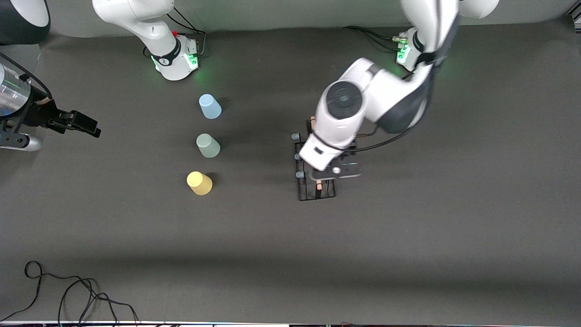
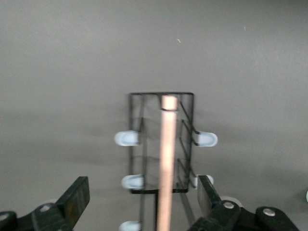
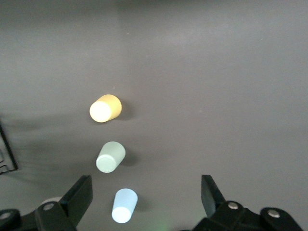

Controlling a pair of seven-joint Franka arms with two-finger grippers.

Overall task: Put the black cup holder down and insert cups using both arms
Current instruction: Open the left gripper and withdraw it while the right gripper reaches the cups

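Note:
The black cup holder [image 1: 301, 186] stands on the table, its wooden rod handle [image 2: 167, 159] on top and pale-tipped pegs [image 2: 127, 138] at its sides. My left gripper [image 1: 336, 171] hovers just over the holder. It is open in the left wrist view [image 2: 143, 192], with one finger on each side of the rod and not touching it. The light blue cup [image 1: 210, 106], the grey-green cup [image 1: 208, 145] and the yellow cup [image 1: 199, 183] stand in a row toward the right arm's end. My right gripper [image 3: 146, 190] is open and empty, high over bare table.
My right gripper juts in at the right arm's end of the table. A loose black cable [image 1: 68, 290] lies near the front edge. A corner of the holder's wire frame [image 3: 7, 149] shows in the right wrist view.

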